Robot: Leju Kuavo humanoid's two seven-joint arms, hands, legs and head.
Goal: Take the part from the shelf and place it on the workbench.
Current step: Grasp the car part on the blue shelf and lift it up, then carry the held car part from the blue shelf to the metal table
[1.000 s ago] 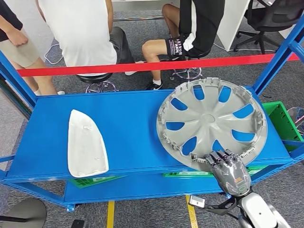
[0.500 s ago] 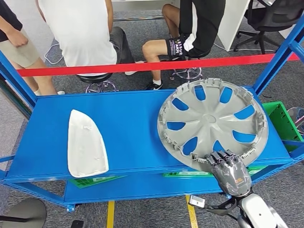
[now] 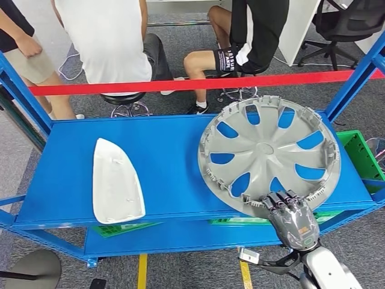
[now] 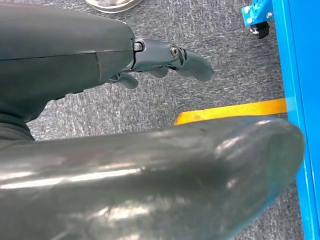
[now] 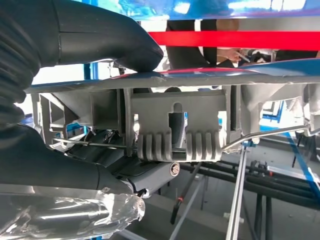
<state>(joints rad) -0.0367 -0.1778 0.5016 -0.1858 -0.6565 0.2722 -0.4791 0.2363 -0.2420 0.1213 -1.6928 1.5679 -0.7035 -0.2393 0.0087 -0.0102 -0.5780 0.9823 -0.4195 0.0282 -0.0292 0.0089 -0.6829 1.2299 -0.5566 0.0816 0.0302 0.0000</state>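
Note:
A large grey hubcap [image 3: 269, 153] lies on the right half of the blue shelf [image 3: 172, 174], its near rim reaching the shelf's front edge. My right hand [image 3: 293, 221] grips that near rim. In the right wrist view the thumb [image 5: 109, 42] lies under the hubcap's rim [image 5: 181, 107] and the fingers [image 5: 68, 170] curl over it. A white curved part [image 3: 115, 183] lies on the shelf's left half. My left hand [image 4: 113, 57] hangs over grey carpet beside the shelf's blue frame [image 4: 298, 75], fingers stretched out and holding nothing.
Red tape [image 3: 190, 84] runs across behind the shelf, with people seated on stools beyond it. Blue uprights [image 3: 352, 75] stand at the shelf's corners. A green crate [image 3: 361, 156] sits to the right. A yellow floor line [image 3: 141, 274] runs under the shelf.
The whole picture has shifted slightly right, so the camera moved. My right hand keeps its grip on the hubcap's rim, and the hubcap has slid a little left along the shelf.

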